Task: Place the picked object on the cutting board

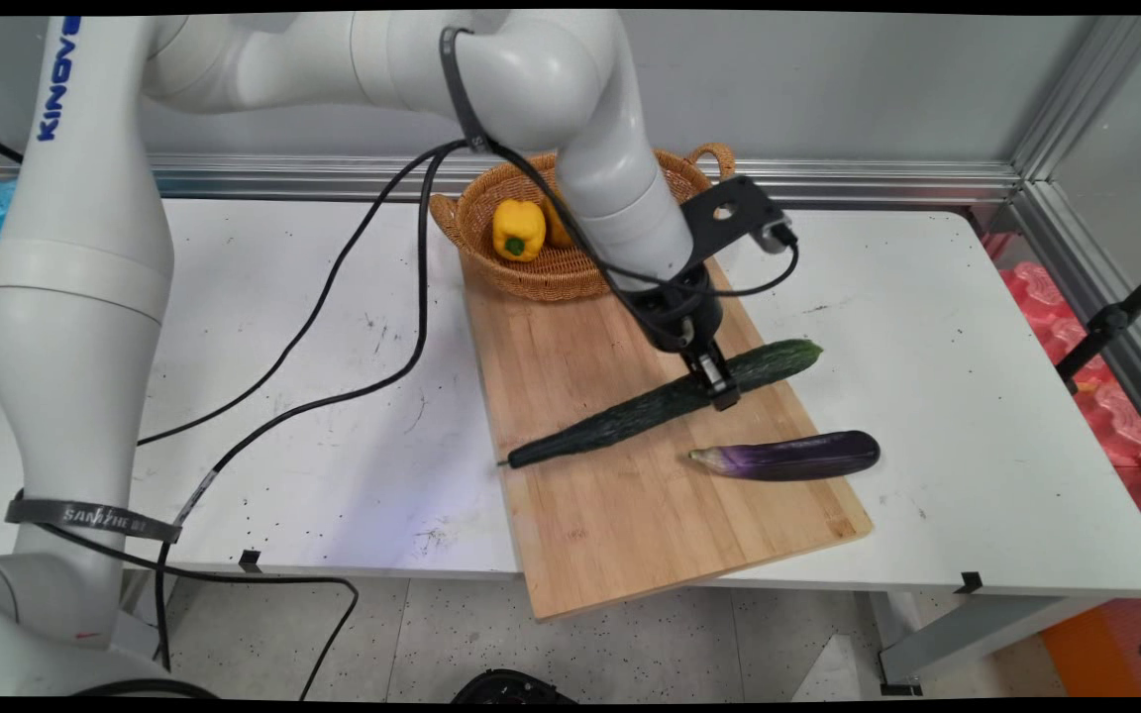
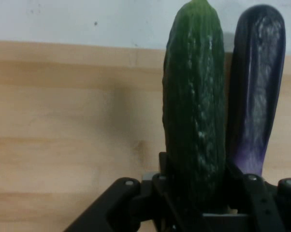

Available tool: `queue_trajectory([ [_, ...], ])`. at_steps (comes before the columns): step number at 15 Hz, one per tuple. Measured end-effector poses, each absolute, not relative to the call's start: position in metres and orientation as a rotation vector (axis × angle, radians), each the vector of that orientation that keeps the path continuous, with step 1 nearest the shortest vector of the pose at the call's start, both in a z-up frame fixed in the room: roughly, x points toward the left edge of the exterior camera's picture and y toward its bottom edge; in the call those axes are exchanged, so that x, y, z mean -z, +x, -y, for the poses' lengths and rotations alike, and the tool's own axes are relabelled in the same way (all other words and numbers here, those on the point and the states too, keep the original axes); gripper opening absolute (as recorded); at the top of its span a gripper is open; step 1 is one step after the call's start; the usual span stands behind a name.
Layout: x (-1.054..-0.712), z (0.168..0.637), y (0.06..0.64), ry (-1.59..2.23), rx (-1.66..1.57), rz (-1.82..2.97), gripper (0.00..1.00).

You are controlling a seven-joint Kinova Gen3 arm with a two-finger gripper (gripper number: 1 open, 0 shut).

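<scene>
A long dark green cucumber (image 1: 630,411) is held slantwise above the wooden cutting board (image 1: 590,515), its right end past the board's right edge. My gripper (image 1: 714,381) comes down on its right half and is shut on it. In the hand view the cucumber (image 2: 194,106) runs up from between the fingers of the gripper (image 2: 196,186), filling the gap. A purple eggplant (image 1: 788,458) lies just in front of the cucumber, near the board's right edge. In the hand view the eggplant (image 2: 255,96) is close beside the cucumber, over the board (image 2: 63,121).
A wicker basket (image 1: 531,282) stands at the board's far end and holds a yellow bell pepper (image 1: 518,230). Black cables (image 1: 333,396) trail over the white table (image 1: 977,396) to the left of the board. The board's near end overhangs the table's front edge.
</scene>
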State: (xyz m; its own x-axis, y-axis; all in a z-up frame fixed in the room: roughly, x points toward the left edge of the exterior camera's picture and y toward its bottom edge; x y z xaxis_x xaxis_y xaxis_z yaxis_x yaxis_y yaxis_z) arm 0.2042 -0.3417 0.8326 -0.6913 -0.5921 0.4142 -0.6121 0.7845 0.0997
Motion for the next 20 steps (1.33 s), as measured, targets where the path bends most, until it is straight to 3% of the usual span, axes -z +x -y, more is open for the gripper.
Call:
queue_trajectory([
  [20, -0.799, 0.313, 0.221, 0.929, -0.018, 2.573, 0.00],
])
